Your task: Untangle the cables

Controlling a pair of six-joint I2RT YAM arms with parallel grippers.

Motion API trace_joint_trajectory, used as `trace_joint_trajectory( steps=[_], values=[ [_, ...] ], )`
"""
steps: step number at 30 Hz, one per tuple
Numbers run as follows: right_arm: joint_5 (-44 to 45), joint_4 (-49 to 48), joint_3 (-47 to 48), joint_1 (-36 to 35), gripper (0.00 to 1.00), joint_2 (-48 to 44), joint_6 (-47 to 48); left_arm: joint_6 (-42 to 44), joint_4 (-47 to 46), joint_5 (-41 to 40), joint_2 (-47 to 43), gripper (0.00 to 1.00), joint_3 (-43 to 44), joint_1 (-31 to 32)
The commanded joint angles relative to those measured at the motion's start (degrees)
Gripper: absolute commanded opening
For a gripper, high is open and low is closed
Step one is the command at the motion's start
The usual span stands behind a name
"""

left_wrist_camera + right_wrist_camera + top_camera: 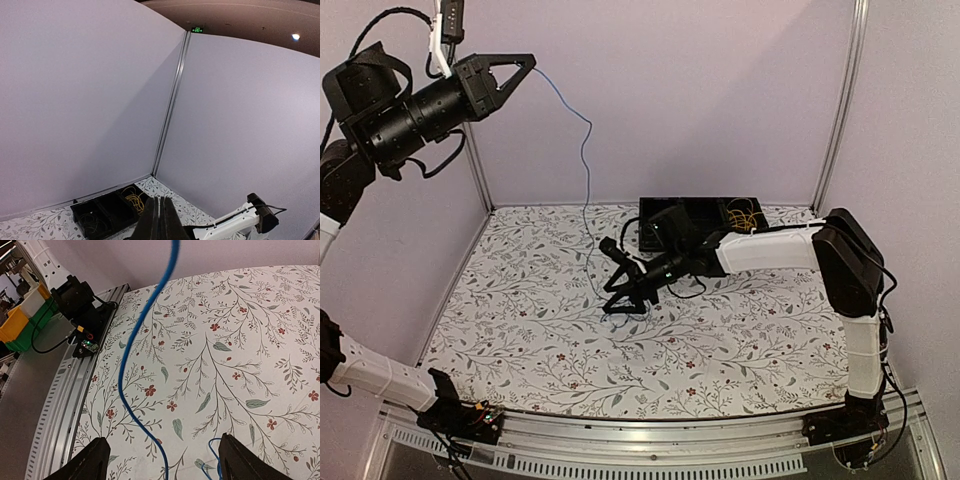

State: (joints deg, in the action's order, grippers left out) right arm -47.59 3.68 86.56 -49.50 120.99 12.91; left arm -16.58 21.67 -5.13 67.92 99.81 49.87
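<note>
The left gripper (pixel 528 63) is raised high, its jaws pinched shut on the top end of the blue cable (pixel 586 170). In its own wrist view the two fingers (pixel 152 222) press flat together, and the cord itself is too thin to make out between them. From that hand the cable drops straight down and a little away toward the other arm, so its long axis runs nearly upright, from the closed tips to the table (pixel 520 330).

The right gripper (pixel 625 302) hangs low over the table with its jaws spread wide and nothing in them. The cable's lower stretch passes down between them, about midway and touching neither, and a small blue loop lies on the table just beside one finger.

So the free end sits directly under and between the right hand's fingertips, and that is the nearer hand by far. Closing there would probably catch the cord, without the hand shifting sideways to centre it first. Behind the right hand, well apart, a black tray (pixel 655 208) holds yellow cables (pixel 745 215).
</note>
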Motion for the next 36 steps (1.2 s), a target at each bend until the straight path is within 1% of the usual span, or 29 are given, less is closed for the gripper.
trace_joint_trajectory(
  steps=[1, 4, 6, 9, 12, 14, 16, 18, 19, 22, 24, 27, 30, 33, 35, 36],
  values=[
    [-1.54, -0.65, -0.18, -0.17, 0.79, 1.23, 0.17, 0.69, -1.21, -0.76, -0.79, 0.0, 4.06, 0.81],
    [-0.45, -0.53, 0.38, -0.16, 0.75, 2.8, -0.31, 0.8, -0.91, -0.96, -0.26, 0.0, 8.5, 0.8],
    [-0.08, -0.46, 0.76, -0.12, 0.68, 3.33, -0.42, 0.92, -0.21, -1.3, 0.29, 0.0, 11.44, 0.79],
    [-0.37, -0.43, 0.82, -0.15, 0.6, 3.14, -0.2, 1.19, 0.59, -2.12, 0.8, 0.0, 13.73, 0.84],
    [-0.07, -0.47, 0.48, -0.09, 0.42, 2.53, 0.48, 1.39, 0.57, -3.05, 0.43, 0.0, 13.14, 0.77],
    [0.12, -0.52, 0.4, 0.0, 0.26, 2.0, 0.55, 1.45, 0.5, -3.61, 0.01, 0.0, 11.76, 0.84],
    [0.05, -0.61, 0.23, 0.12, 0.19, 1.29, 0.48, 1.27, 0.29, -4.1, -0.71, 0.0, 9.59, 0.77],
    [-0.04, -0.66, -0.09, 0.35, 0.09, 0.07, 0.57, 1.04, -0.64, -4.69, -1.94, 0.0, 6.54, 0.83],
    [0.03, -0.77, -0.42, 0.43, 0.06, -0.53, 0.69, 1.0, -1.18, -5.1, -2.77, 0.0, 4.71, 0.77],
    [1.98, 1.26, -0.63, 0.66, 0.0, -3.4, 2.22, 0.79, -2.83, -7.8, -5.55, 0.0, -1.31, 0.76],
    [4.26, 4.23, -0.63, 1.17, 0.0, -6.03, 5.27, 0.63, -3.8, -10.31, -7.76, 0.0, -6.33, 0.8],
    [9.06, 7.46, -1.68, 2.55, 0.0, -12.58, 8.98, 1.04, -6.09, -13.4, -10.86, 0.0, -15.43, 0.8],
    [15.09, 10.12, -3.05, 4.22, 0.0, -19.23, 12.98, 1.25, -9.84, -14.54, -11.73, 0.0, -25.26, 0.61],
    [20.21, 10.16, -4.6, 7.83, 0.0, -23.36, 14.69, 1.38, -15.31, -12.57, -8.77, 0.0, -30.99, 0.5],
    [21.92, 10.09, -4.31, 10.64, 0.0, -24.32, 14.94, 1.7, -20.04, -9.55, -3.69, 0.0, -32.22, 0.21],
    [22.72, 10.09, -3.81, 12.2, 0.0, -24.09, 14.61, 2.08, -24.2, -8.41, -0.96, 0.0, -31.91, -0.01]
  ],
)
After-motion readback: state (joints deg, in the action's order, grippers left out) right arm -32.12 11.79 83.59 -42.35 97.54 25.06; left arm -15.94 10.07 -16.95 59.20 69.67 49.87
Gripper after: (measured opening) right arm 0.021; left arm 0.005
